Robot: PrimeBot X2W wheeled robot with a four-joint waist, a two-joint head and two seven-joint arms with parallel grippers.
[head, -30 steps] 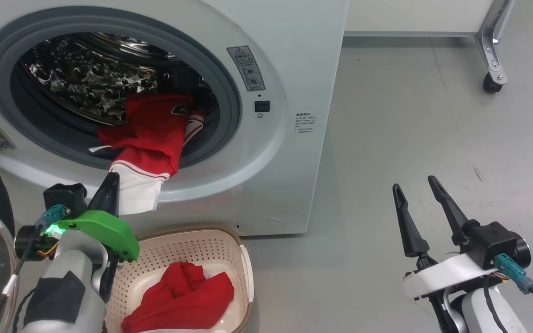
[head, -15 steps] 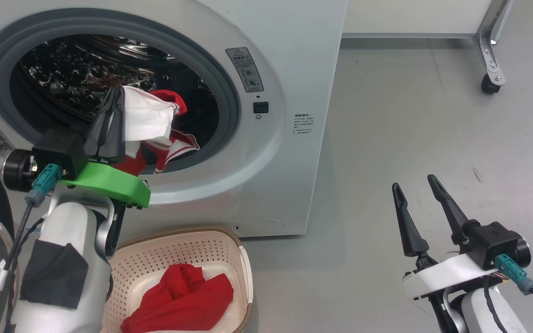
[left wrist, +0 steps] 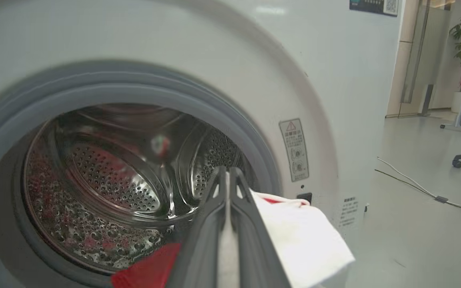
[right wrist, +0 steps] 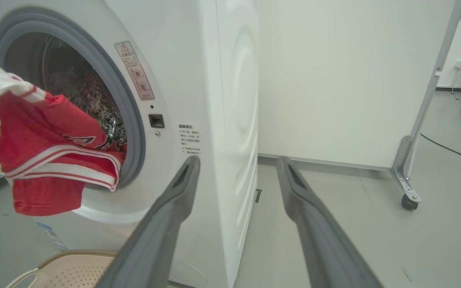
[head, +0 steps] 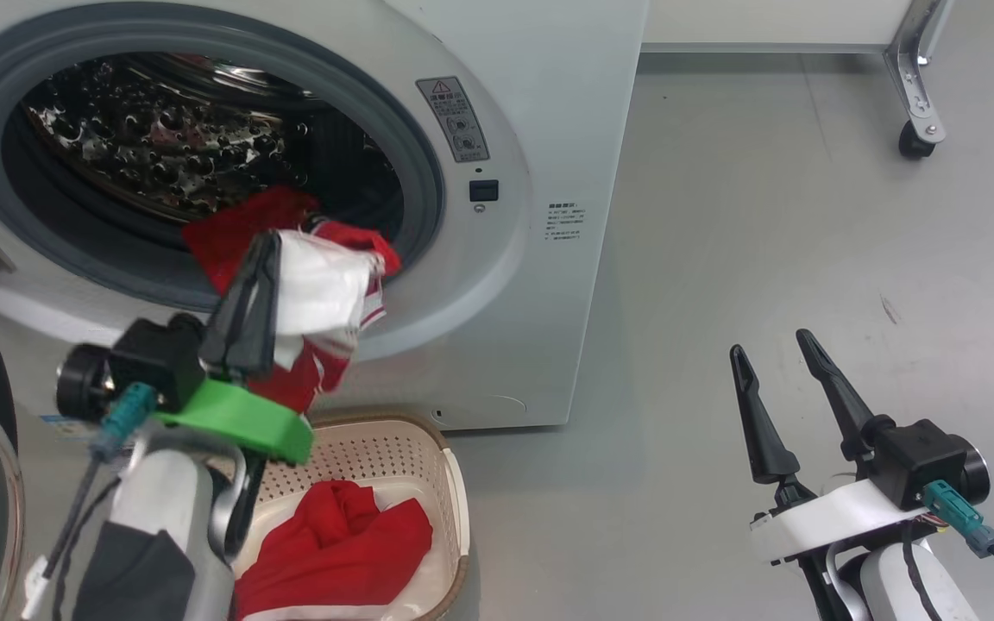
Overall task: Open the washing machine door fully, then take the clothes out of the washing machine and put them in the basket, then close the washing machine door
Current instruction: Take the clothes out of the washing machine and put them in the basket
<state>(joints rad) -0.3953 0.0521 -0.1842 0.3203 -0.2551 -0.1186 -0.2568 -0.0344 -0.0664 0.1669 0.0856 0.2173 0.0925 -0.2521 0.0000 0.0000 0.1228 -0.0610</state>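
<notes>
While my left claw [head: 266, 250] pinches the red-and-white garment [head: 324, 289], the basket [head: 443, 450] lies below it and my right claw [head: 770, 343] stands spread.

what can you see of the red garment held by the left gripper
The garment is soft cloth, bright red with a white panel and red-and-white striped trim; the right wrist view shows dark lettering. It hangs bunched from the shut left gripper, which pinches the white part, before the lower edge of the washing machine opening, its low end dangling above the basket. Part of it lies over the grey seal.
</notes>
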